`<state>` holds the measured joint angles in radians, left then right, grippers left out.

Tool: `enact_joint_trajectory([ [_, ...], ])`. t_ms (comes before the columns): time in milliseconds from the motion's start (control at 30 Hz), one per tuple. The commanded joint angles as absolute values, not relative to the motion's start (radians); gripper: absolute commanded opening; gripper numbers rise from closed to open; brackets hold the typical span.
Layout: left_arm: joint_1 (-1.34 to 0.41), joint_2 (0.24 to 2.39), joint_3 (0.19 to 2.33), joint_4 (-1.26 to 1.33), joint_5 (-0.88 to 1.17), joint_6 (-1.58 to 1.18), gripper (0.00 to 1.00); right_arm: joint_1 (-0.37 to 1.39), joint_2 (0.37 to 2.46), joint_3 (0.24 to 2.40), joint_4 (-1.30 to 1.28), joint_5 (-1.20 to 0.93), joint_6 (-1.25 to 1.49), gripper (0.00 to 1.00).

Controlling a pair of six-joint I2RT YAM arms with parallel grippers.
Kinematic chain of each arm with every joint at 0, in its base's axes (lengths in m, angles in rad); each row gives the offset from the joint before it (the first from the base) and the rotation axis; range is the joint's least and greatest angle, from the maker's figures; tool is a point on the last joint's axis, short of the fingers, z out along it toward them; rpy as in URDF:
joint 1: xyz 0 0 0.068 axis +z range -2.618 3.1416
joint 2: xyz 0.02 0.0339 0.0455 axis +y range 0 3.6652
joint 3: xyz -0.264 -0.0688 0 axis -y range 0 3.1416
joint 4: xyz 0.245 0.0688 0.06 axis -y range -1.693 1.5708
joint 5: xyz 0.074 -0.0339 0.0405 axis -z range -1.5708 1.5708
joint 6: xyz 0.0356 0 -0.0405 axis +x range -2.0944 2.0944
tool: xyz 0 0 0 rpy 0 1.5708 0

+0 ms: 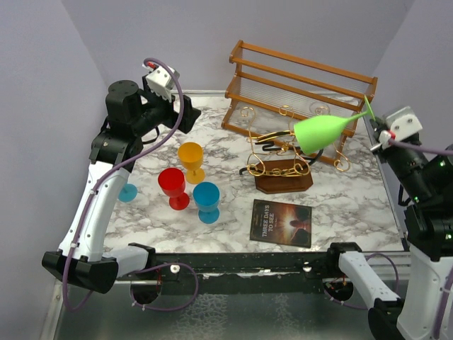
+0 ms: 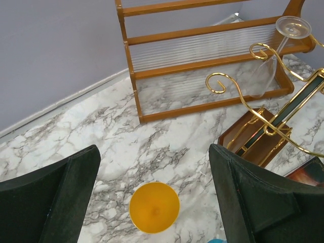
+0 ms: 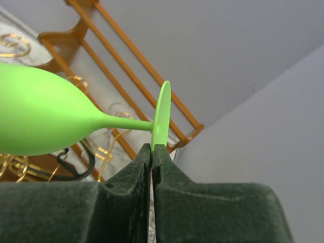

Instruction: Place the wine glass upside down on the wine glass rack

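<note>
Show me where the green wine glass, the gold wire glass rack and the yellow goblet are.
green wine glass (image 1: 322,132), top external view, on the middle of its bowl.
gold wire glass rack (image 1: 287,183), top external view, on its dark wooden base.
yellow goblet (image 2: 154,207), left wrist view, inside its bowl, seen from above.

Wine glass (image 1: 322,132) over wine glass rack (image 1: 284,178); book (image 1: 282,222) before.

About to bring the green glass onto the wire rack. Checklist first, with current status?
1. Right claw shut on lime-green plastic wine glass foot rim: ok.
2. Glass inverted: not ok, lying roughly horizontal.
3. Bowl over curly gold wire rack on brown wooden base: cannot tell, height unclear.
4. Left claw open, above yellow plastic goblet, apart from rack: ok.
5. Free slot for stem: cannot tell.
</note>
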<state>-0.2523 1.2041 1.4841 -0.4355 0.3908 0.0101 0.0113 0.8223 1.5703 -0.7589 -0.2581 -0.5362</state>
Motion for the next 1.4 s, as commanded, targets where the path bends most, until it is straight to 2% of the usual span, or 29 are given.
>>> enact_joint_trajectory([
  [0, -0.244, 1.180, 1.472, -0.401, 0.376, 0.038, 0.92, 0.003, 0.747, 1.522, -0.975, -0.349, -0.713, 0.01],
  [367, -0.229, 1.155, 1.442, -0.373, 0.371, 0.058, 0.91, 0.007, 0.652, 1.456, -1.229, -0.442, -0.954, 0.01],
  [900, -0.210, 1.157, 1.442, -0.355, 0.375, 0.063, 0.91, 0.061, 0.810, 1.439, -1.270, -0.337, -1.149, 0.01],
  [1367, -0.194, 1.177, 1.453, -0.352, 0.384, 0.058, 0.91, 0.061, 0.941, 1.400, -1.139, -0.298, -1.192, 0.01],
])
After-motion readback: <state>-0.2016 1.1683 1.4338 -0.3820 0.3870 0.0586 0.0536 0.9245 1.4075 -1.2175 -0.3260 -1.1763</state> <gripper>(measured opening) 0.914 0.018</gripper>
